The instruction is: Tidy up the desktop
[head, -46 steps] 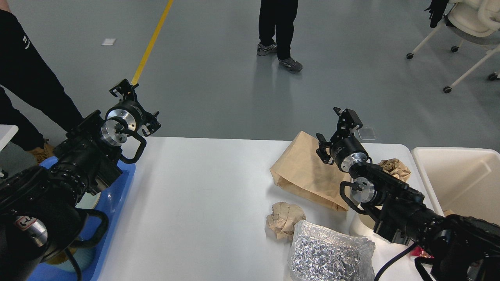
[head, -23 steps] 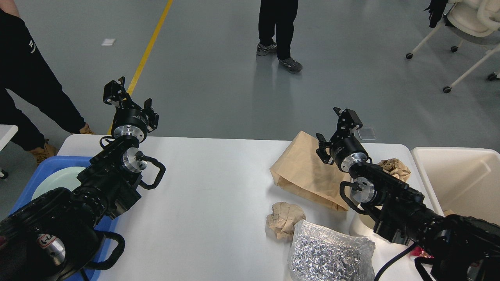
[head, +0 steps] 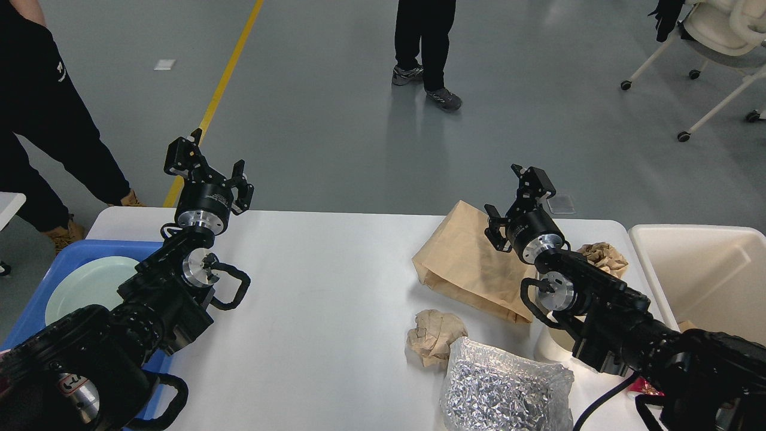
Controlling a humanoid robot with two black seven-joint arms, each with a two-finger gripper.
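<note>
White matte desktop (head: 323,299), smooth, rounded corners, fills the middle of the head view. Left gripper (head: 210,169) raised over the far-left edge of the desktop, fingers spread, holding nothing. Right gripper (head: 519,197) up over the far-right part, fingers apart, empty, above a flat tan paper bag (head: 464,263), creased, lying on the desktop. Near the bag: crumpled brown paper ball (head: 435,334), and just beside it a wrinkled silvery bubble-wrap pouch (head: 502,392), shiny, at the near edge. Second crumpled brown paper wad (head: 604,257) at the far right, partly hidden by the right arm. A white cup-like item (head: 553,344) under the right arm, mostly hidden. Blue plastic tray (head: 57,263) left of the desktop, pale green round plate (head: 90,287) in it, left arm covering part of it. Cream rectangular bin (head: 700,275) to the right of the desktop. Grey floor beyond, yellow line (head: 221,90), standing person's legs (head: 422,48), another person (head: 48,120) far left, wheeled chair (head: 712,42) far right.
</note>
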